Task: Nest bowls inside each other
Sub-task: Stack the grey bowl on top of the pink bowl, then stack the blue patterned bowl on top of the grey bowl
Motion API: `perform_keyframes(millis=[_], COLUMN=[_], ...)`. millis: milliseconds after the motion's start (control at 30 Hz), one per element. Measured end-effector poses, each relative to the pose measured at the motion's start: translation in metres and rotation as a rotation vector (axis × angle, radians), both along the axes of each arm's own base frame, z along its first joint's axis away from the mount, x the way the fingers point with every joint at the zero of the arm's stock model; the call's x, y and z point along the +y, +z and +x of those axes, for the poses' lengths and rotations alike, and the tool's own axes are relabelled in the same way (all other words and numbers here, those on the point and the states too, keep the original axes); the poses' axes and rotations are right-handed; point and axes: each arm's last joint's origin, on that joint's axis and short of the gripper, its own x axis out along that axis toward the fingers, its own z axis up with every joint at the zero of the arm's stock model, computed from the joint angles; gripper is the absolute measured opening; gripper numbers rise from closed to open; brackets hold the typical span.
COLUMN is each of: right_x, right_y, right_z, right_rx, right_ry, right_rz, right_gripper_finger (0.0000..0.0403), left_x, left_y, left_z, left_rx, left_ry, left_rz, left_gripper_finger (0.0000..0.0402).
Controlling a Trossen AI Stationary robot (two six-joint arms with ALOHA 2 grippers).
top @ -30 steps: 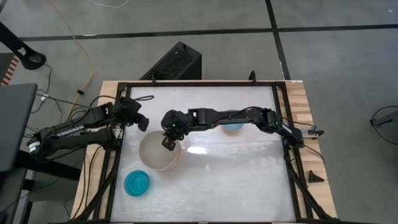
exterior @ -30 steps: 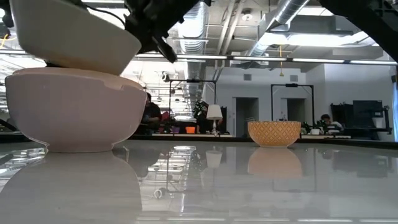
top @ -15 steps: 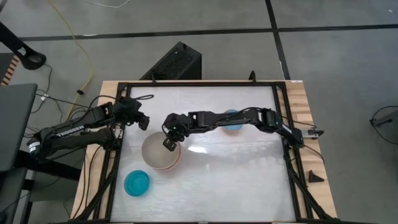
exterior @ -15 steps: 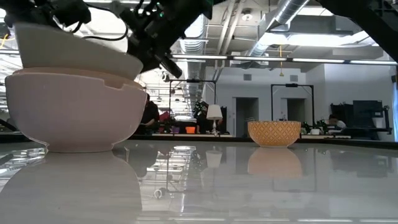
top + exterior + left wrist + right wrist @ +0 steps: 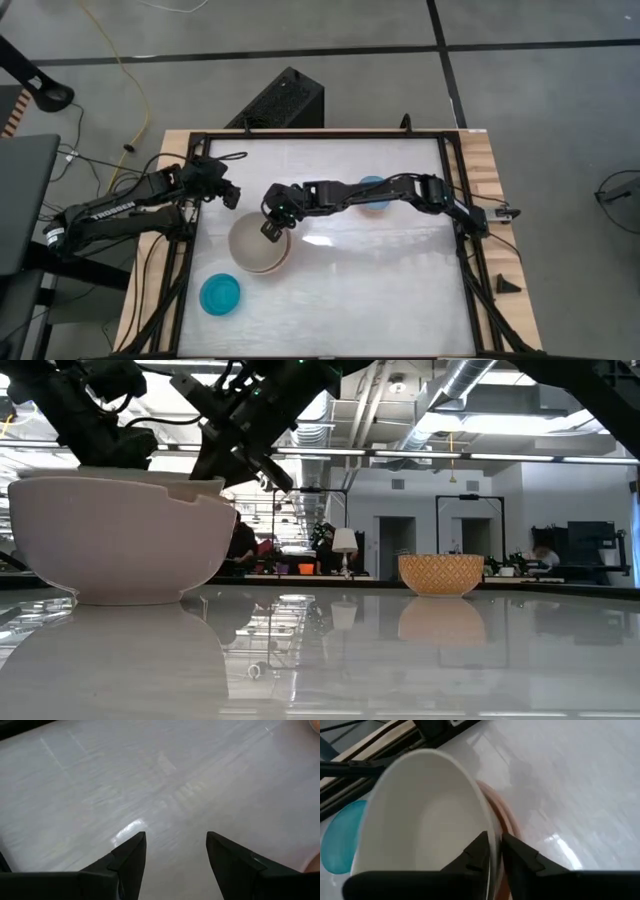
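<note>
The cream-white bowl sits nested in the salmon-pink bowl at the table's left middle; only its rim shows above the pink one. My right gripper slants down over the far right part of that rim, slightly open, one finger inside the bowl and one outside. My left gripper hangs open over bare table, far left of the bowls. A teal-blue bowl stands near the front left. A light blue bowl lies partly under my right arm. My right gripper straddles the cream-white bowl's rim, slanting down from the far right. A thin gap shows beside the outer finger. Whether the inner finger still touches the rim, I cannot tell. The bowl rests in the pink bowl.
A beige patterned bowl stands farther back on the right in the low view. A black frame runs round the white tabletop. Free room lies across the table's middle and near right.
My right gripper has come down with the cream-white bowl. The bowl, which was tilted above the pink bowl, has sunk into it and now sits level with only its rim showing.
</note>
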Motion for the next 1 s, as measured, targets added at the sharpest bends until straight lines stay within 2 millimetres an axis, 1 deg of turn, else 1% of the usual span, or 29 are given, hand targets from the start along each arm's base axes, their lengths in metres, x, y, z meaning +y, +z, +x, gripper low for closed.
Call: perform_keyframes(millis=[167, 367, 500, 600, 700, 833, 900, 1000], right_x=[-0.002, -0.015, -0.028, -0.037, -0.047, -0.054, -0.053, -0.053], right_y=[0.0, 0.001, 0.013, 0.022, 0.028, 0.031, 0.029, 0.019], right_z=[0.0, -0.001, -0.001, -0.003, -0.005, -0.006, -0.006, -0.007], right_rx=[0.004, 0.002, -0.009, -0.014, -0.014, -0.045, -0.038, -0.009], right_ry=[-0.011, -0.007, 0.023, 0.076, 0.152, 0.288, 0.293, 0.276], right_rz=[0.009, 0.037, 0.082, 0.137, 0.225, 0.33, 0.337, 0.332], right_gripper_finger=[0.0118, 0.0175, 0.0217, 0.0239, 0.0245, 0.0236, 0.023, 0.0222], left_x=[0.0, 0.0, 0.0, 0.0, 0.0, 0.0, 0.0, 0.0], left_y=[0.0, 0.0, 0.0, 0.0, 0.0, 0.0, 0.0, 0.0], left_z=[0.0, 0.0, 0.0, 0.0, 0.0, 0.0, 0.0, 0.0], left_rx=[0.0, 0.0, 0.0, 0.0, -0.003, -0.003, -0.003, -0.003], left_ry=[0.0, 0.0, 0.0, -0.001, -0.008, -0.009, -0.009, -0.009], left_rz=[0.0, 0.0, 0.0, -0.001, -0.007, -0.008, -0.008, -0.008], left_gripper_finger=[0.0197, 0.0197, 0.0197, 0.0197, 0.0197, 0.0197, 0.0197, 0.0197])
